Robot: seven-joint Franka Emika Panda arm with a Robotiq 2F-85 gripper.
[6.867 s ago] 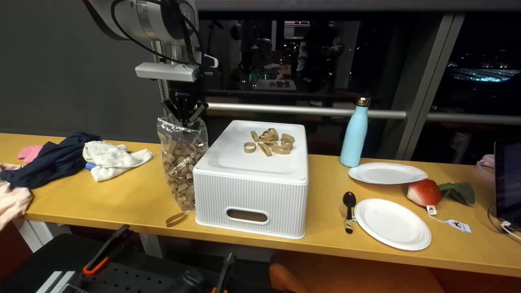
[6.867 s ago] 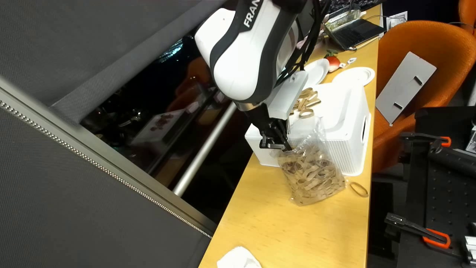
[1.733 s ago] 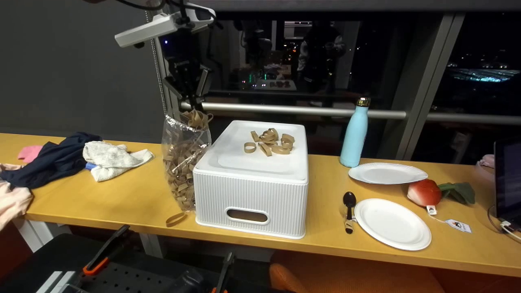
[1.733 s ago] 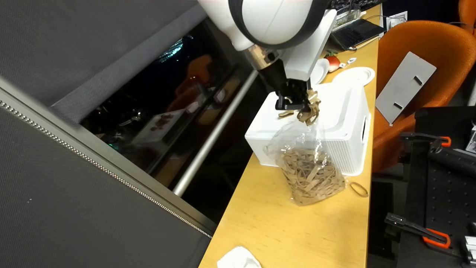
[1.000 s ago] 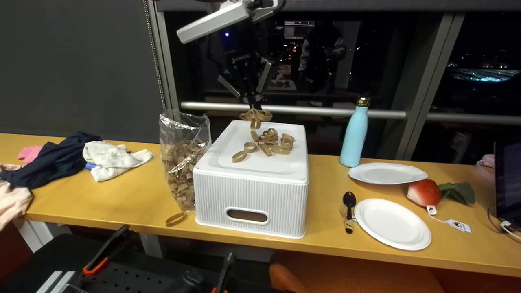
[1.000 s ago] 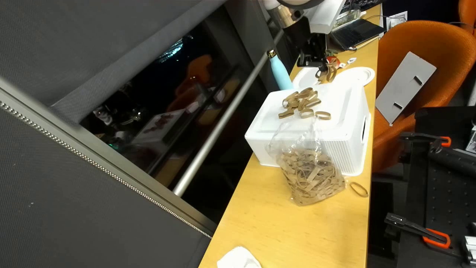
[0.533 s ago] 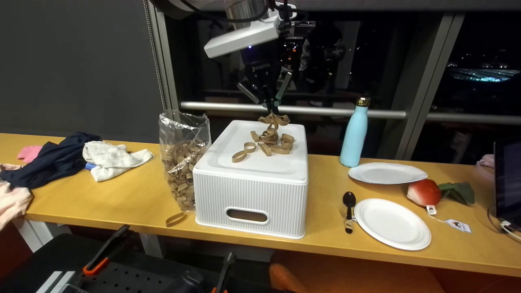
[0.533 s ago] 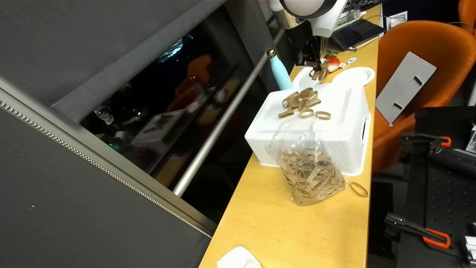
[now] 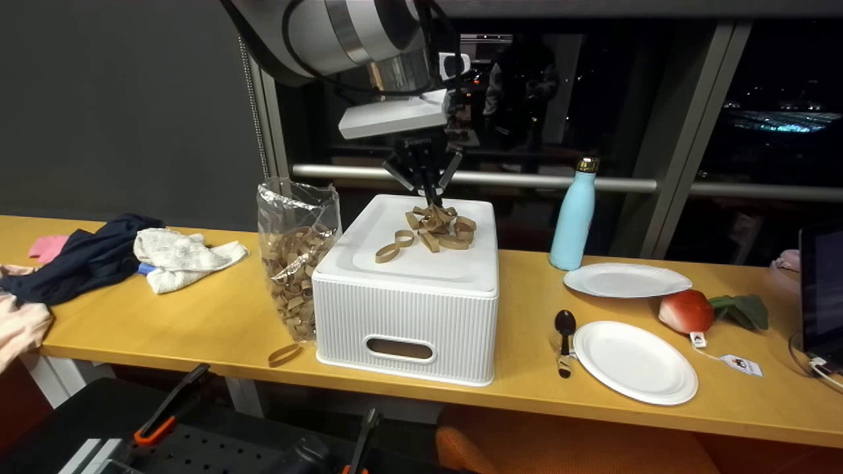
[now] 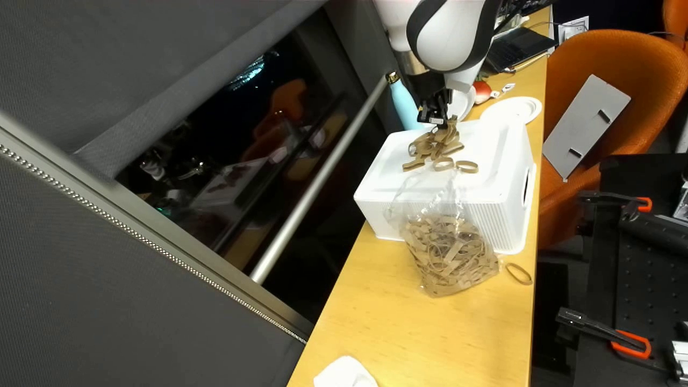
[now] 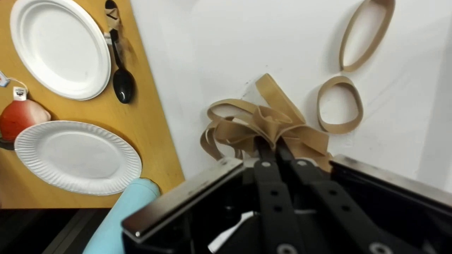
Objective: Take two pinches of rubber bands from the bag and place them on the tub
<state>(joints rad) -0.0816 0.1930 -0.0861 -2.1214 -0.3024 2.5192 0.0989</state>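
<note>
The clear bag (image 9: 284,205) of tan rubber bands stands upright against the white ribbed tub (image 9: 405,309); both also show in an exterior view, the bag (image 10: 449,255) and the tub (image 10: 486,209). My gripper (image 9: 433,201) points down over the tub's back half, low at the pile of rubber bands on its top. In the wrist view my gripper (image 11: 272,146) is shut on a pinch of rubber bands (image 11: 235,133), which fan out around the fingertips and overlap the pile. Two loose bands, a rounder one (image 11: 357,106) and a longer one (image 11: 344,46), lie apart on the tub top.
A single band (image 9: 284,355) lies on the table by the bag's foot. A blue bottle (image 9: 573,220), two white plates (image 9: 635,362), a black spoon (image 9: 564,329) and a red toy vegetable (image 9: 686,311) stand beside the tub. Cloths (image 9: 184,253) lie beyond the bag.
My gripper has risen from inside the bag with bands, crossed over to the tub and lowered to the pile. One band has dropped on the tub top on the way.
</note>
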